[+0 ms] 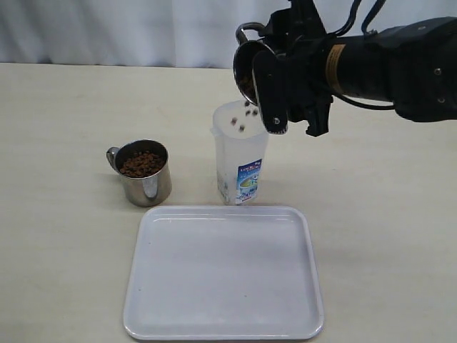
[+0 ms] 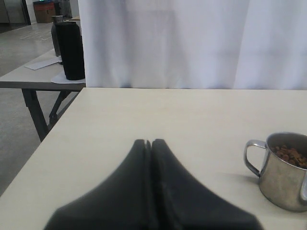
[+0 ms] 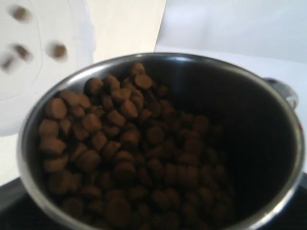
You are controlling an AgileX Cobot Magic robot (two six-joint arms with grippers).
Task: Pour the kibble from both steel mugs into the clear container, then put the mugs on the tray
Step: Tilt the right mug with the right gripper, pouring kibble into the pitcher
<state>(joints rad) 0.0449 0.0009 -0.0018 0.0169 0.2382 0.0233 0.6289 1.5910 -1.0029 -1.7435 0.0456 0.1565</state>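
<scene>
My right gripper (image 1: 265, 107) is shut on one steel mug (image 1: 246, 66) and holds it tipped over the mouth of the clear container (image 1: 241, 161). Kibble (image 1: 243, 118) is dropping from the mug into the container. The right wrist view looks straight into this mug (image 3: 249, 120), which holds plenty of kibble (image 3: 124, 143), with loose pellets falling toward the container's opening (image 3: 33, 81). The other steel mug (image 1: 143, 173) stands upright left of the container, filled with kibble (image 1: 141, 163). The white tray (image 1: 225, 314) lies in front of both. My left gripper (image 2: 148, 142) is shut and empty, well above the table, with that second mug (image 2: 283, 177) off to its side.
A white curtain (image 1: 128, 28) hangs behind the table. The left wrist view shows the table's side edge (image 2: 43, 143) and, beyond it, another table carrying a black cylinder (image 2: 71, 50).
</scene>
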